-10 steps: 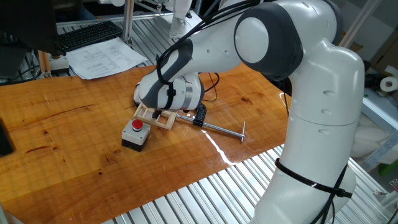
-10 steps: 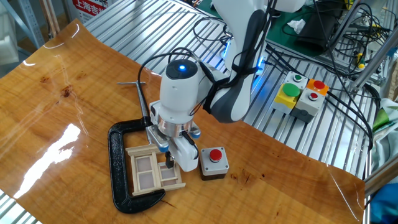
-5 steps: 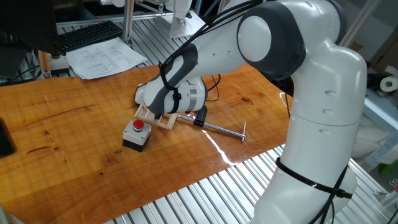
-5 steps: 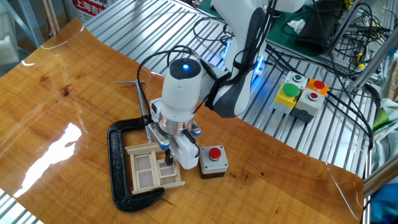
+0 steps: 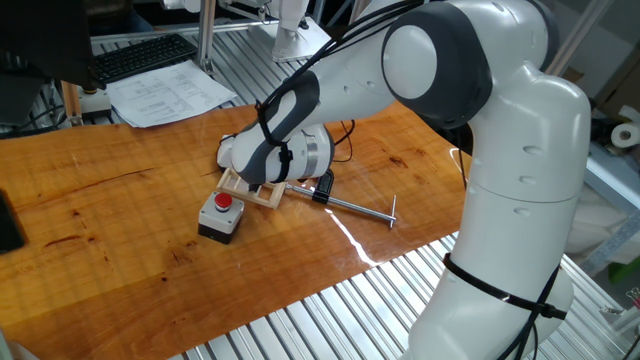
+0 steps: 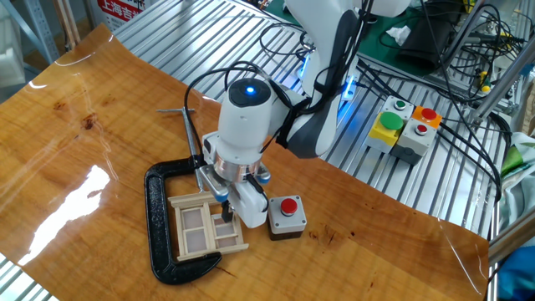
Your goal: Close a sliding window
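Tabletop (image 6: pixel 100 125): one view hides sliding window (image 6: pixel 203 227) under tool (image 6: pixel 226 213).

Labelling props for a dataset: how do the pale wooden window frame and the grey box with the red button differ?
The pale wooden window frame lies flat and thin; the grey box with the red button is blockier. The frame sits inside the black C-clamp; the box stands free beside it. Both rest on the wooden table.

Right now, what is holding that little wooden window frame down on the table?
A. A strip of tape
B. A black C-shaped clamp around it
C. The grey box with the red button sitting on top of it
B: the black clamp wraps around the sliding window, while the button box stands beside it.
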